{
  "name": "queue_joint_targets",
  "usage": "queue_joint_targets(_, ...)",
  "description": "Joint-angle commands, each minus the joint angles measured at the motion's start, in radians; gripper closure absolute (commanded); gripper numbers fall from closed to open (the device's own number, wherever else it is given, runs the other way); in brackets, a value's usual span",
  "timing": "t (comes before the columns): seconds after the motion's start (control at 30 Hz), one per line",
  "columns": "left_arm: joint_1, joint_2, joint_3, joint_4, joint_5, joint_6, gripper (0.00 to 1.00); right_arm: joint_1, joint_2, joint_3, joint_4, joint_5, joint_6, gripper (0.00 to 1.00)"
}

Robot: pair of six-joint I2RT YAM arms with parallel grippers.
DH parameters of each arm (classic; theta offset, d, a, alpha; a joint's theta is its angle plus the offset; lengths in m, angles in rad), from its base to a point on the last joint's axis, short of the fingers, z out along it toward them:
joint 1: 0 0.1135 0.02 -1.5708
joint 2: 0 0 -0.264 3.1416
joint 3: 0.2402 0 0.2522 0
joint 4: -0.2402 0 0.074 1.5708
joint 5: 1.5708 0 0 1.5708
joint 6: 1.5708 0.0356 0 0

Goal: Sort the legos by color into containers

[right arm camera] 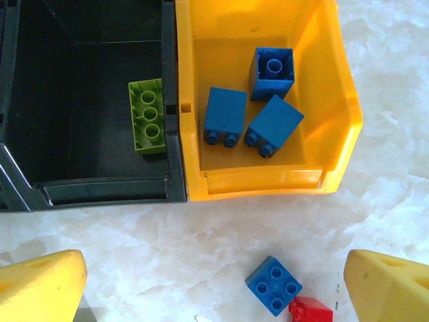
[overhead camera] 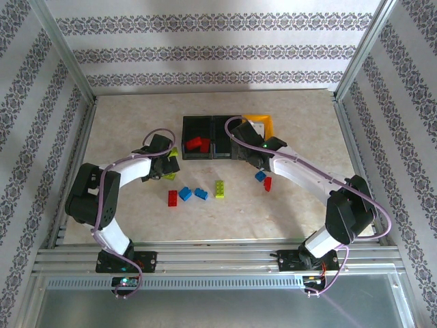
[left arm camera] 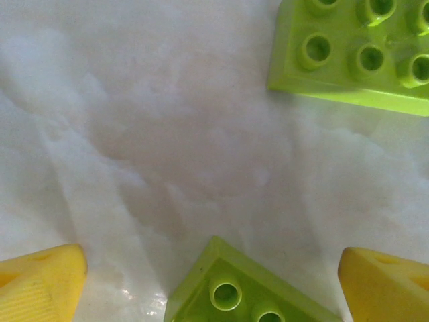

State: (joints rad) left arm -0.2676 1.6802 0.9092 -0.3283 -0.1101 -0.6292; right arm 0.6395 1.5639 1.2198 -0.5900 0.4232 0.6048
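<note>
Showing, closest of all, the left gripper (left arm camera: 214, 285) hanging wide open low over the table (left arm camera: 167, 134), straddling a lime brick (left arm camera: 234, 295) without clamping it, with a second lime brick (left arm camera: 355, 54) lying farther off to the right. Showing the right gripper (right arm camera: 214, 282) equally spread and carrying nothing, hovering on the near side of the bins over a loose blue brick (right arm camera: 273, 285) with a red brick (right arm camera: 310, 312) just beside it. Judging the sort as partly done: finding three blue bricks (right arm camera: 224, 114) lying in the yellow bin (right arm camera: 338, 100) at the right, one green brick (right arm camera: 147, 117) in the middle black bin (right arm camera: 100, 191), and red pieces (overhead camera: 198, 143) in the left black bin (overhead camera: 186, 137). Leaving roughly eight bricks out on the marble, including a near-middle cluster (overhead camera: 194, 194) of red, two blue and lime between the arms. Offering open surface on the near side of that cluster, with every loose brick sitting well inside the metal frame (overhead camera: 218, 254). Noting tightness only at the bin fronts, close beside both wrists.
</note>
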Motion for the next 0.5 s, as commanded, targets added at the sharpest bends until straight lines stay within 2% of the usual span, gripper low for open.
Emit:
queue_joint_targets(0.0, -0.008, -0.045, -0.033, -0.03, -0.014, -0.001, 0.07, 0.007, -0.008, 0.003, -0.008, 0.026, 0.02, 0.02)
queue_joint_targets(0.47, -0.009, -0.126, -0.128, -0.053, 0.042, -0.004, 0.24, 0.007, 0.004, 0.018, -0.02, 0.024, 0.033, 0.02)
